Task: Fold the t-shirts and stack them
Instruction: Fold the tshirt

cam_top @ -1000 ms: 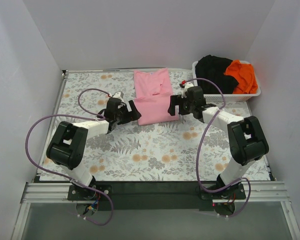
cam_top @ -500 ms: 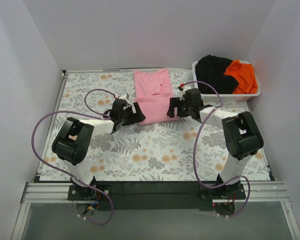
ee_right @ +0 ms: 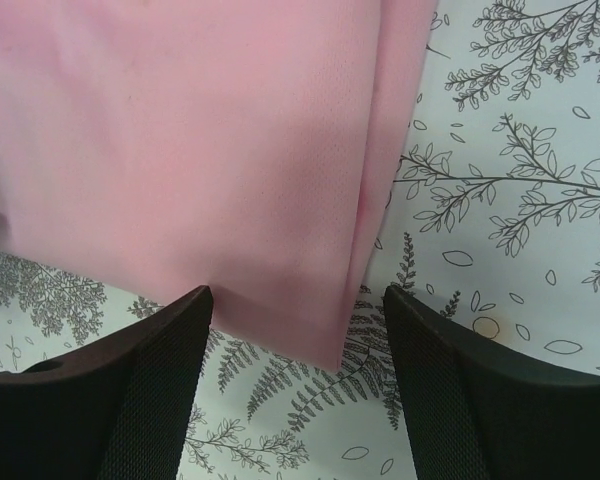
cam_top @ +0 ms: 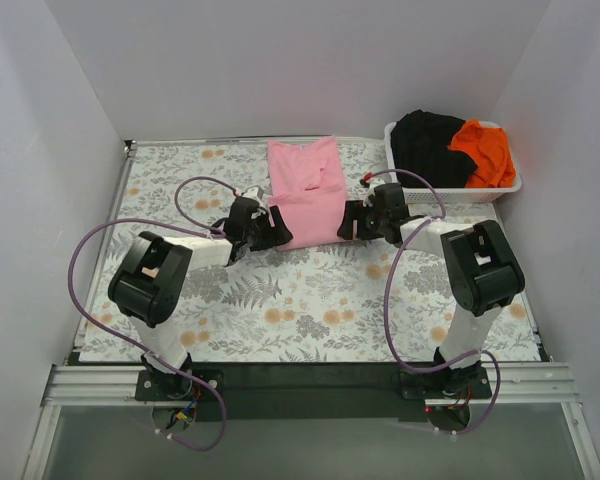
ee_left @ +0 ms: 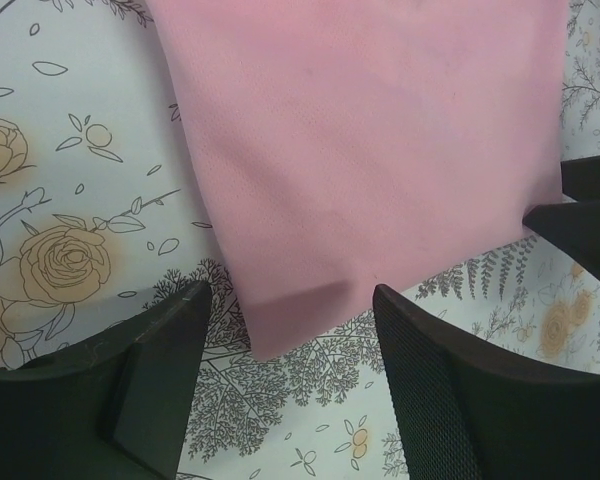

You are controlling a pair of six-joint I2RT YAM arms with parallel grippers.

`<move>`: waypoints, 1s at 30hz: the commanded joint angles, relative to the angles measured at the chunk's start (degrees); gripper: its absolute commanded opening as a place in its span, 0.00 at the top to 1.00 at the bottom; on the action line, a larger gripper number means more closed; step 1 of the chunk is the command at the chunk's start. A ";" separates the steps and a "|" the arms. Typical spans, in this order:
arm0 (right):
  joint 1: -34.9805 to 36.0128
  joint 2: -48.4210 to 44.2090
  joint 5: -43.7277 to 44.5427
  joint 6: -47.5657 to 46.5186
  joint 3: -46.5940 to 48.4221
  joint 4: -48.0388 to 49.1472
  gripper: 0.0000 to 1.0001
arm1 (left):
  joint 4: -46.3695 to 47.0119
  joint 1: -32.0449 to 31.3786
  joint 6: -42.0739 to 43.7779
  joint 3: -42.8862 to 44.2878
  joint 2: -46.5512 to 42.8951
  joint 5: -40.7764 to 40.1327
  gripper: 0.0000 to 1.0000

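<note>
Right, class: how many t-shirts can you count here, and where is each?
3. The pink t-shirt lies flat on the table; the black t-shirt and the orange t-shirt sit bundled in the white basket at the far right. More may be hidden beneath them.

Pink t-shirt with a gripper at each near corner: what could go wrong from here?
1. In the right wrist view the light pink cloth t-shirt lies in layers at its folded edge; the right gripper might pinch only the top layer, opening the fold.
2. The left gripper straddles just the corner tip; a shallow grip could slip.
3. Either gripper may snag the floral-print table cover.
</note>
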 commanded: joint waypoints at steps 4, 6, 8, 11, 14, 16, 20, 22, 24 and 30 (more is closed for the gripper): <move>-0.18 2.49 -3.47 1.08 -2.18 3.31 0.41 | -0.76 -0.48 0.22 -0.27 -0.26 0.84 0.44; -0.18 2.84 -4.96 1.70 -2.18 3.93 0.46 | -0.41 -0.57 0.05 -0.36 -0.09 2.06 0.48; -0.10 2.67 -5.41 1.96 -2.27 4.37 0.55 | 0.12 -0.83 -0.21 -0.54 -0.09 2.77 0.53; -0.18 1.36 -5.41 1.88 -3.23 4.37 0.71 | 0.38 -1.09 -0.22 -0.63 -0.44 2.51 0.81; -0.01 -0.83 -4.79 1.96 -5.59 4.37 0.99 | 0.38 -1.09 -0.30 -1.50 -1.23 2.60 1.00; 0.60 -1.90 -4.70 2.23 -7.09 4.37 0.99 | 0.73 -1.27 -0.48 -2.55 -2.46 2.33 1.00; 3.76 -5.75 -3.22 2.84 -12.27 4.37 0.99 | 1.79 -2.76 -1.18 -7.12 -5.53 1.46 1.00; 6.22 -8.04 -1.19 3.19 -15.70 4.37 0.99 | 2.14 -4.42 -1.97 -11.33 -9.21 -0.29 1.00; 7.81 -9.71 0.12 3.98 -19.12 4.28 0.99 | 2.05 -5.83 -2.50 -16.41 -14.38 -3.37 1.00; 16.06 -19.20 4.07 7.15 -27.04 3.23 0.99 | -1.72 -9.18 -7.07 -28.04 -32.73 -7.93 1.00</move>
